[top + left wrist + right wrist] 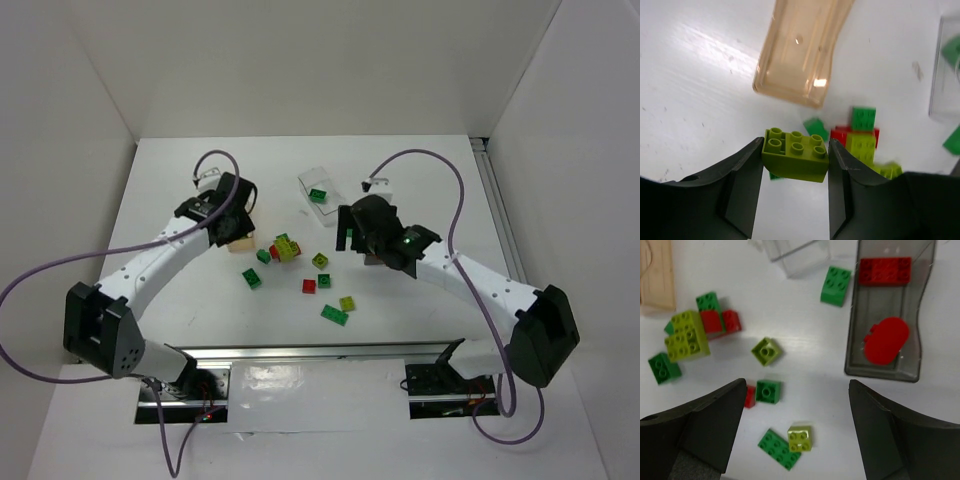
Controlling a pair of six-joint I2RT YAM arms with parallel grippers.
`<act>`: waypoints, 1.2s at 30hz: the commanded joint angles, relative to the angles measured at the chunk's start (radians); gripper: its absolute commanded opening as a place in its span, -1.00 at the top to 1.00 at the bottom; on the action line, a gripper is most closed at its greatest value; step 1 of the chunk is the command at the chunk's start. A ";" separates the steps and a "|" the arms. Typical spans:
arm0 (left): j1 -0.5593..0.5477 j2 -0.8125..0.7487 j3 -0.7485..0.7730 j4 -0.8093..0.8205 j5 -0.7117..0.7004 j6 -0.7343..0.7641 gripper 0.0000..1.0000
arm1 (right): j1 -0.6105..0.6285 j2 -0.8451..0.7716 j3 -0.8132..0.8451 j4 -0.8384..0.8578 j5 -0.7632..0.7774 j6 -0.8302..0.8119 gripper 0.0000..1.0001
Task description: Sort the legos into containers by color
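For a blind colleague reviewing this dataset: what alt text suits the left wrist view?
The left end effector grips a yellow-green lego. Beyond it lies an amber container, with red, green and yellow-green legos clustered to its lower right.

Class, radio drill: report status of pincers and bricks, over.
Left pincer shut on yellow-green brick. Right pincer open, empty. Two red bricks in grey bin. Amber bin ahead, unobstructed.

White table (280, 170), plain white walls (300, 60), even light
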 commanded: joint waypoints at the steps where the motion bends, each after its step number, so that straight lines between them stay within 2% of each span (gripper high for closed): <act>1: 0.087 0.071 0.081 -0.008 -0.023 0.091 -0.03 | 0.073 -0.053 -0.056 -0.007 -0.034 -0.002 -0.80; 6: 0.196 0.204 0.178 0.066 0.066 0.163 -0.03 | 0.199 -0.065 -0.151 0.002 -0.054 -0.014 -0.80; 10: 0.209 0.354 0.254 0.077 0.085 0.192 -0.11 | 0.271 -0.065 -0.209 0.050 -0.082 0.058 -0.80; 11: 0.209 0.397 0.267 0.077 0.094 0.192 -0.18 | 0.282 -0.065 -0.219 0.059 -0.082 0.069 -0.80; 12: 0.218 0.417 0.294 0.077 0.094 0.203 -0.33 | 0.291 -0.065 -0.228 0.073 -0.073 0.069 -0.80; 13: 0.218 0.437 0.308 0.077 0.094 0.203 -0.65 | 0.305 -0.065 -0.228 0.073 -0.073 0.083 -0.80; 17: 0.218 0.464 0.343 0.046 0.094 0.212 -0.95 | 0.348 -0.013 -0.219 0.050 -0.048 0.083 -0.80; 23: 0.170 0.232 0.295 0.046 0.094 0.234 -0.95 | 0.387 0.059 -0.222 0.050 -0.034 0.074 -0.80; 30: 0.149 -0.012 0.132 0.037 0.126 0.234 -0.93 | 0.408 0.134 -0.232 0.108 -0.125 0.004 -0.77; 36: 0.149 -0.058 0.103 0.028 0.135 0.234 -0.93 | 0.419 0.154 -0.223 0.125 -0.111 0.017 -0.77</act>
